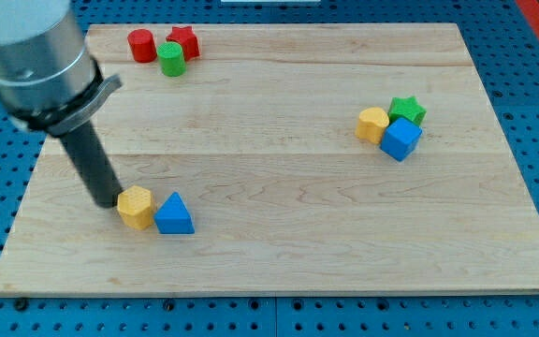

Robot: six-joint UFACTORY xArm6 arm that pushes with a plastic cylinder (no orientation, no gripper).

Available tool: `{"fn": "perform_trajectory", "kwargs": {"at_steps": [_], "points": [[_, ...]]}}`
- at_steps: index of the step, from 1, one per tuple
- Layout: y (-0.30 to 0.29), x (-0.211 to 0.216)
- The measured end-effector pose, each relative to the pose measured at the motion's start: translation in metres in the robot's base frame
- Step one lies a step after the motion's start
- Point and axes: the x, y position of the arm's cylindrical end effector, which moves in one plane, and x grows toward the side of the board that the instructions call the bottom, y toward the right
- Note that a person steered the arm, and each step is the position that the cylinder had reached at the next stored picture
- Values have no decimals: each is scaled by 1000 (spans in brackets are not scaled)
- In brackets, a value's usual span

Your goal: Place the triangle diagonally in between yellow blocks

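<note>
My tip (110, 202) has no jaws and sits left of the yellow hexagon (136, 207), so I should go around and push the blue triangle (174, 215) slowly toward the far yellow block (373, 124).

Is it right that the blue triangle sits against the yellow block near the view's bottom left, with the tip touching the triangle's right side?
Not quite. In the camera view my tip is at the yellow hexagon block's left side; the blue triangle sits against that block's right.

A broad, brushed silver-grey cylinder (28, 51) carries a thin grey metal flange, below which a straight matte black rod narrows to my tip (107, 200).
</note>
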Motion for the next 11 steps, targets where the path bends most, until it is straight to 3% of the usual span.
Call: {"fn": "perform_trajectory", "kwargs": {"at_steps": [2,3,4,5,6,7,8,9,10,11], "points": [[101,9],[45,25],[113,49],[202,40],[224,11],[220,-18],[198,-13],[174,-53],[175,-80],[227,-65]]}}
